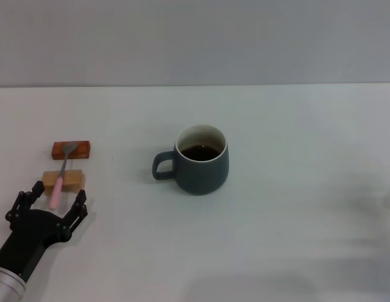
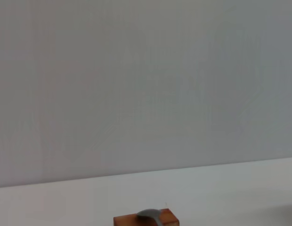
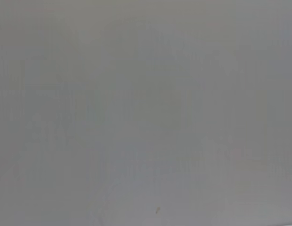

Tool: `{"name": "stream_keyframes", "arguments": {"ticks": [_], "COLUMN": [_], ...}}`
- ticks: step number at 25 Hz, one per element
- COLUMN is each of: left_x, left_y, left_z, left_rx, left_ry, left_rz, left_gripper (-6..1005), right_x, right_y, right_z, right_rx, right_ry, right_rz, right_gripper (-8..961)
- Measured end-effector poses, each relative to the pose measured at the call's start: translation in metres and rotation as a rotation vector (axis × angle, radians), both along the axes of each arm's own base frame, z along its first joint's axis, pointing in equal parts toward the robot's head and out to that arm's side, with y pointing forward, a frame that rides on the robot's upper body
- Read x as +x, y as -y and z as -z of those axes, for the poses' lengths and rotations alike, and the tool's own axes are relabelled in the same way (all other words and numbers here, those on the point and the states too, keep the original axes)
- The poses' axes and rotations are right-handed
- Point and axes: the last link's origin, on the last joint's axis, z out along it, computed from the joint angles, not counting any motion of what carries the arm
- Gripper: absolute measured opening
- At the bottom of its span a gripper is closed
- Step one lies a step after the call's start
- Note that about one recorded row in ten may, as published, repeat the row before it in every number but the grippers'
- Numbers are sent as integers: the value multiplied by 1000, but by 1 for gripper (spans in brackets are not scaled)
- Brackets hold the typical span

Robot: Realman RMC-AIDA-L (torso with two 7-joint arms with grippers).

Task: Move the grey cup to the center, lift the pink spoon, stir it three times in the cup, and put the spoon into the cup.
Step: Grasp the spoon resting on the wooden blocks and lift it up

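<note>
The grey cup [image 1: 202, 161] stands near the middle of the white table, handle toward my left, dark brown liquid inside. The pink spoon [image 1: 60, 182] lies across two small blocks at the left, its pink handle toward me and its grey bowl resting on the far block. Its bowl [image 2: 148, 214] shows in the left wrist view. My left gripper [image 1: 58, 195] is open, its fingers [image 1: 78, 204] either side of the spoon's handle end, low over the table. The right gripper is out of view.
A red-brown block [image 1: 72, 150] and a tan block [image 1: 63, 181] support the spoon at the left. The red-brown block also shows in the left wrist view [image 2: 145, 220]. A grey wall stands behind the table's far edge.
</note>
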Motion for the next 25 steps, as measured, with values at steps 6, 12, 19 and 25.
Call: {"name": "stream_keyframes", "arguments": {"ticks": [6,12,19,25], "left_x": [-1,-2,-3,-4], "left_y": [-1,-1,-2,-2], "left_z": [0,1,1,1], "left_rx": [-2,-7,-4,-2], "left_ry": [-2,-3,1,5], "left_rz": [-10,-16,-27,-40], "left_gripper": [849,846,842,776], "right_x": [0,0,0,0], "right_y": [1,0,1,2], "right_z": [0,0,0,-1], "right_rx": [2,2,3,4], "right_ry": [0,0,1,1], "right_rz": [0,-3,-3,-2], "right_gripper": [-1,0,0,0]}}
